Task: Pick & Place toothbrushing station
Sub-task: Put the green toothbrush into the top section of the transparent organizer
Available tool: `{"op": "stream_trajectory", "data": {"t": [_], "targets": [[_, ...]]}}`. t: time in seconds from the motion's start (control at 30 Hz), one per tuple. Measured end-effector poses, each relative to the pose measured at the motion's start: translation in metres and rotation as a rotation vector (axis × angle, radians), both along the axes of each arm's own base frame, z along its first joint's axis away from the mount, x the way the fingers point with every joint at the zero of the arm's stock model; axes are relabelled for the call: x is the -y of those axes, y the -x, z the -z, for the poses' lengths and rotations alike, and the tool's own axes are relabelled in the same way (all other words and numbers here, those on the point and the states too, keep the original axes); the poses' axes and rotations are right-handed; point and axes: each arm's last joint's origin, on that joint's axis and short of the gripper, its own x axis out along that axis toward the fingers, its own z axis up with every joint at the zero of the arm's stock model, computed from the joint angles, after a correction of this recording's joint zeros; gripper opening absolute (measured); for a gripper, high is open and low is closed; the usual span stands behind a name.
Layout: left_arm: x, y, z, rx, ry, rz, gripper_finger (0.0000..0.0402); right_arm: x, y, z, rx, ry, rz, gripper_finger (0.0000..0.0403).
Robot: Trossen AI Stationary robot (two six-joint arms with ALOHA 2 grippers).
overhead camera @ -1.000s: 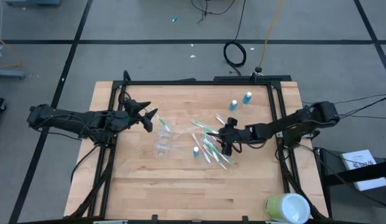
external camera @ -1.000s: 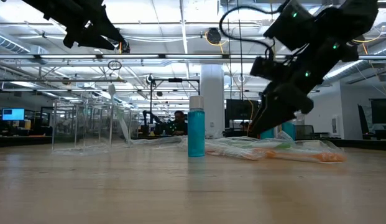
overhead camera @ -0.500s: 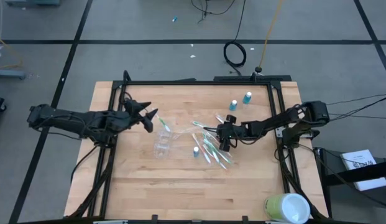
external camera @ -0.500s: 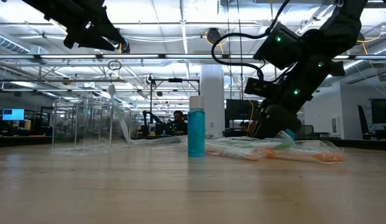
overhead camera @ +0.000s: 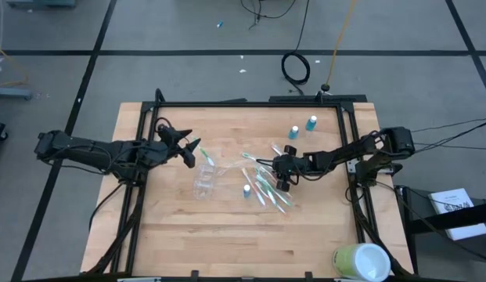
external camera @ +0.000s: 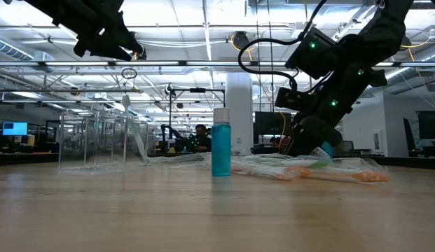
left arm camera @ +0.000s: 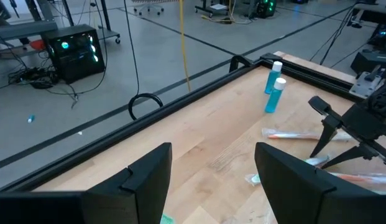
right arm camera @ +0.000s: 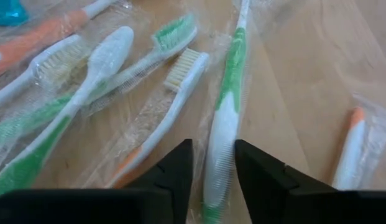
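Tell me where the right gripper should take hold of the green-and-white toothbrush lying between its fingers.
Grip the green-and-white toothbrush across its thicker handle, from straight above. It lies flat on the table in its wrapper, lengthwise between the open fingers of the right gripper, so closing there probably clears the neighbouring brushes.

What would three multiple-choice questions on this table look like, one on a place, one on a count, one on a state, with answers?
1. Where is the large green-and-white cup?
A. near right corner
B. table centre
C. far left corner

2. How many blue tubes stand on the table?
A. one
B. three
C. five

3. The right claw is
A. raised high
B. open astride a green-and-white toothbrush
C. shut on a tube

Answers: A, the high view shows it there; B, two at the far edge, one central; B, the right wrist view shows a finger on each side.
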Motion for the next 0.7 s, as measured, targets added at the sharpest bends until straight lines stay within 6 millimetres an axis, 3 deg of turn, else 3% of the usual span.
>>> {"op": "stream_trajectory", "data": {"t": [0.37, 0.7], "targets": [[0.000, 0.000, 0.000, 0.004, 0.005, -0.001, 0.0237, 0.003, 0.001, -0.003, 0.003, 0.004, 0.005, 0.0020], [0.000, 0.000, 0.000, 0.006, 0.006, 0.000, 0.0237, 0.005, 0.009, -0.030, 0.077, 0.044, 0.061, 0.0023]]}}
